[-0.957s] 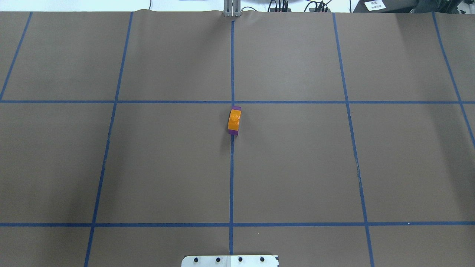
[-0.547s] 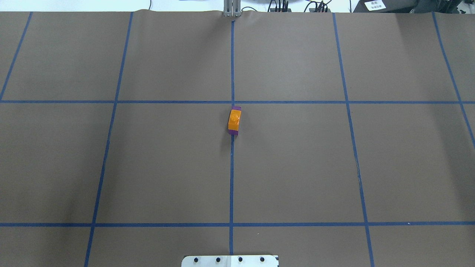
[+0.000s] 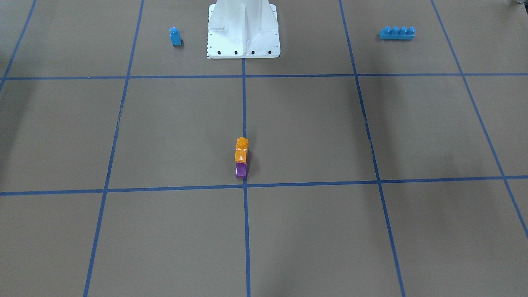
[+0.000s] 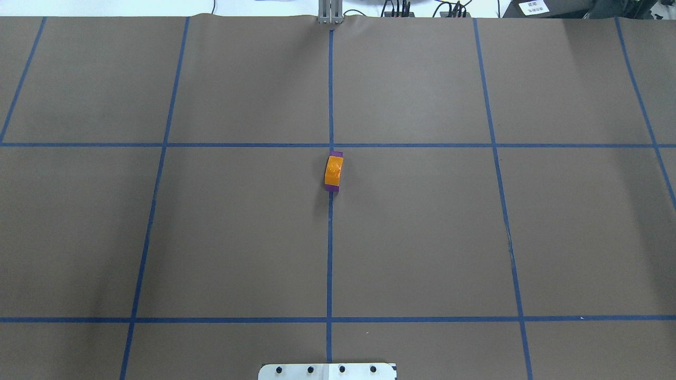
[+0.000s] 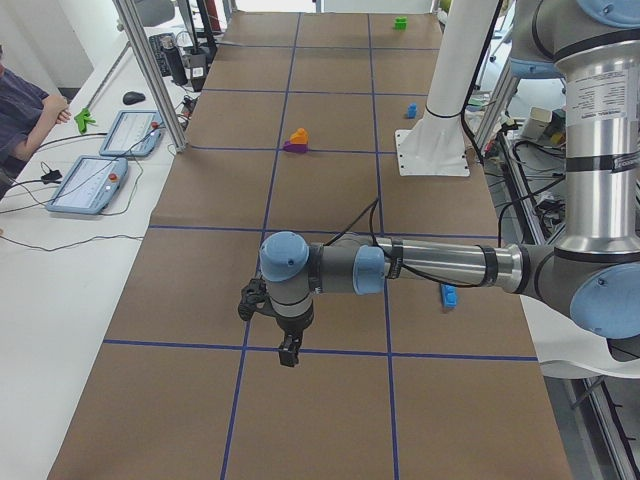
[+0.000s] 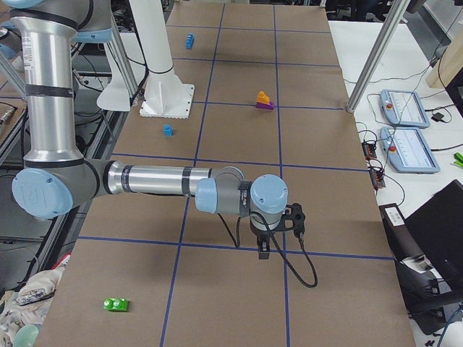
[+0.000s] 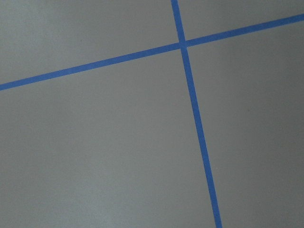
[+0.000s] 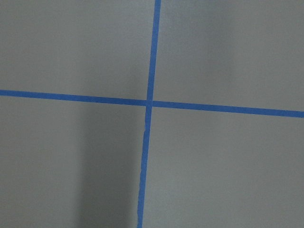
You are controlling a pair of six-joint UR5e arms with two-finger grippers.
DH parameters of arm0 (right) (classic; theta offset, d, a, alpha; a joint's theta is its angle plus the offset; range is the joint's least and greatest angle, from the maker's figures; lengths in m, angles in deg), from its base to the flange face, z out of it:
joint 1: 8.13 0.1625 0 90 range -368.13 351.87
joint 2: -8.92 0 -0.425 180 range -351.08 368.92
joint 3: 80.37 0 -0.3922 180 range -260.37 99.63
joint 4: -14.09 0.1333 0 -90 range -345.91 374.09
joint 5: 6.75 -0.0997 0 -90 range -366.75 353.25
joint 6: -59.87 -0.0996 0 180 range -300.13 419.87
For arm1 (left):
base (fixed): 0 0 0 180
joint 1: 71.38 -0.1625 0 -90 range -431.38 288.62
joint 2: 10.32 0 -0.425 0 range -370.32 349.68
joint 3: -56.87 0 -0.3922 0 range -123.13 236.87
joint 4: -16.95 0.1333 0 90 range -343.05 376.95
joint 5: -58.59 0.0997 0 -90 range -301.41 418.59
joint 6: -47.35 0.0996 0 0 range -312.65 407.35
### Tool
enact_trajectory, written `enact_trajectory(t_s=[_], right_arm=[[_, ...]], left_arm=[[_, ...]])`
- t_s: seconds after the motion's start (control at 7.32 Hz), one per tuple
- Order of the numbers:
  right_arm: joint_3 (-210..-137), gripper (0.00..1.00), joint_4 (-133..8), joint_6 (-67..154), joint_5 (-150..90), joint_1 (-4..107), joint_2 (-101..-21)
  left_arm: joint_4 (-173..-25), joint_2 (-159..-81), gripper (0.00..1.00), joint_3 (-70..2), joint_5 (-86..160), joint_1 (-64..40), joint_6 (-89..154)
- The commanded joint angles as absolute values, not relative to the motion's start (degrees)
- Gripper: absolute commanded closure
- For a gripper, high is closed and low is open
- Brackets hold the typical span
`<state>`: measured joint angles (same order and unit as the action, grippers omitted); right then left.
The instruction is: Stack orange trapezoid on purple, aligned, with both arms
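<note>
Orange trapezoid sits on the purple, seemingly aligned; the stack looks done, hence left arm and right arm hang well apart from it. I cannot tell how their jaws stand.

No words or numbers can be read. A white card past the table's far right edge has dark print, but it is too small. A sticker on the left arm has tiny print too.
</note>
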<state>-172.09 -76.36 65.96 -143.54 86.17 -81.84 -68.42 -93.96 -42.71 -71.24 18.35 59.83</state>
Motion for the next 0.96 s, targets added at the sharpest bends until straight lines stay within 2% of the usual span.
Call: enact_trajectory(t_s=[0.0,0.41,0.82], right_arm=[[-171.6,0.0,-75.91,65.76,-143.33,86.17,-81.87],[-170.63,0.0,-75.91,65.67,-143.24,86.09,-81.87],[-170.19,0.0,-75.83,65.76,-143.24,86.17,-81.87]], left_arm=[[-68.39,-93.99,0.0,-42.54,-71.22,18.35,59.74],[-68.31,-93.9,0.0,-42.27,-71.22,18.44,58.95],[-68.57,-94.08,0.0,-42.18,-71.22,18.44,45.77]])
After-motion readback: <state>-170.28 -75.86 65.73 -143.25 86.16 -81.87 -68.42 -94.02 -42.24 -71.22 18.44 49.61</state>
